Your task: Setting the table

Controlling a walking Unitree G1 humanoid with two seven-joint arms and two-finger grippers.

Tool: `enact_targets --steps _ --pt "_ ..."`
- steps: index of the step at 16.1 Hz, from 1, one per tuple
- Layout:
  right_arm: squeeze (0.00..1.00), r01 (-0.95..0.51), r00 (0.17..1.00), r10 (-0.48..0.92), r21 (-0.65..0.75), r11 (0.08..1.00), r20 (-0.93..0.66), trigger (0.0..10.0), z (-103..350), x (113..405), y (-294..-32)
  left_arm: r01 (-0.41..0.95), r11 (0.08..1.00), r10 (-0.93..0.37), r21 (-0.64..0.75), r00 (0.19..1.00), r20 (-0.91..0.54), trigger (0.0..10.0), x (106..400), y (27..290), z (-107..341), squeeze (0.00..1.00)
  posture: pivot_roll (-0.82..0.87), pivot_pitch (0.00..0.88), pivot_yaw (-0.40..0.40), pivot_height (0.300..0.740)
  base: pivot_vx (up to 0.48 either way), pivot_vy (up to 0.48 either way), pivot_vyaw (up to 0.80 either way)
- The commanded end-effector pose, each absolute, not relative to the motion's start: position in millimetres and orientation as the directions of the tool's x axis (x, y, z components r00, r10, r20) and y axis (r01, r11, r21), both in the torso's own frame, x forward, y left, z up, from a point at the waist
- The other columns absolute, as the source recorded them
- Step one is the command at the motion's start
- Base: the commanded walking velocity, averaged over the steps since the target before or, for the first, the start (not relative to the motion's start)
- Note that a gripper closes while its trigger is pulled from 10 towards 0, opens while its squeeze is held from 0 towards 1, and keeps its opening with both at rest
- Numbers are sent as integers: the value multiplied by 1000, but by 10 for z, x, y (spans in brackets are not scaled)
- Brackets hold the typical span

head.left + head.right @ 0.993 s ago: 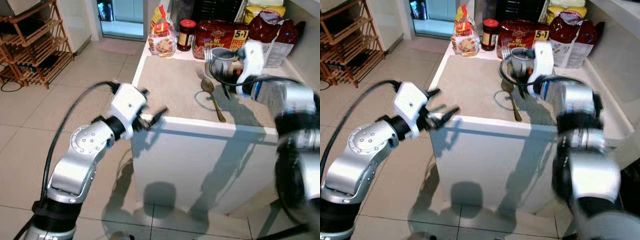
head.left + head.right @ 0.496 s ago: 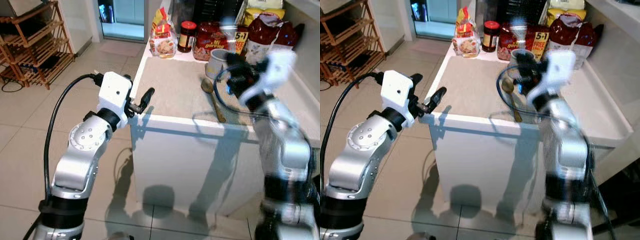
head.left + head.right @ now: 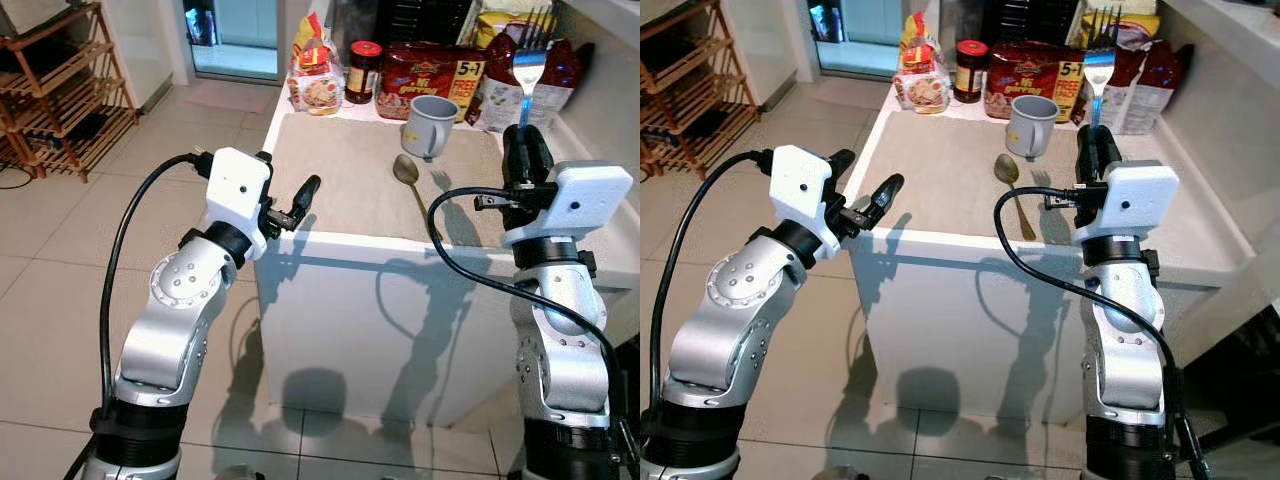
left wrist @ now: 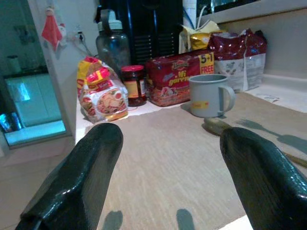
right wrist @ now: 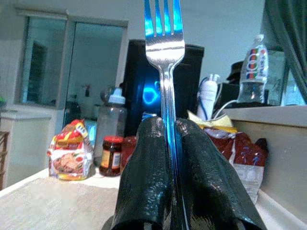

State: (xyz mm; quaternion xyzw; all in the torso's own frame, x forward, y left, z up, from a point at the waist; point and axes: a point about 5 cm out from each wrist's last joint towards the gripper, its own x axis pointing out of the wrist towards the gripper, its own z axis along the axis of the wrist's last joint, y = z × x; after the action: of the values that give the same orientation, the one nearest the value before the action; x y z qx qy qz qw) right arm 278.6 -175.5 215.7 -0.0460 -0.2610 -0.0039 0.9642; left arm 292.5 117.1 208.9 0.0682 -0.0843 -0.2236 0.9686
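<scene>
Left eye view: right claw (image 3: 524, 150) pinches upright fork (image 3: 527, 72) above counter edge (image 3: 400, 240).

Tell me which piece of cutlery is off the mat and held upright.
The fork: the right gripper is clamped on its handle, tines pointing up. The spoon lies flat on the beige mat beside the grey mug.

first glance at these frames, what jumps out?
The fork, held upright with tines up, clamped in the right end effector above the counter's right side. Next, the left end effector, fingers spread open, hovers at the counter's front-left edge. On the beige mat between them lie a spoon and a grey mug.
</scene>
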Motion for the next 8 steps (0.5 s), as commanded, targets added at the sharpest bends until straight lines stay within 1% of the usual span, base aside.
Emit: enact_targets --steps 1,2,5,8 --pt "0 50 840 -8 -64 997 542 2431 2210 2735 -1770 434 884 -460 172 874 159 10000 2899 1147 2137 0 63 4 -51 740 0 0 0" --pt "0 37 842 -1 -56 998 540 10000 2199 2732 -1754 433 885 -458 168 876 155 10000 2892 1151 2123 0 63 4 -51 740 0 0 0" --pt "0 -31 852 28 -3 1000 523 10000 2132 2706 -1701 433 887 -456 159 877 152 10000 2876 1151 2111 0 68 6 -58 740 0 0 0" --pt "0 -100 866 93 -12 995 491 10000 2036 2637 -1644 428 893 -446 141 884 140 10000 2831 1188 2029 0 71 0 -45 740 0 0 0"
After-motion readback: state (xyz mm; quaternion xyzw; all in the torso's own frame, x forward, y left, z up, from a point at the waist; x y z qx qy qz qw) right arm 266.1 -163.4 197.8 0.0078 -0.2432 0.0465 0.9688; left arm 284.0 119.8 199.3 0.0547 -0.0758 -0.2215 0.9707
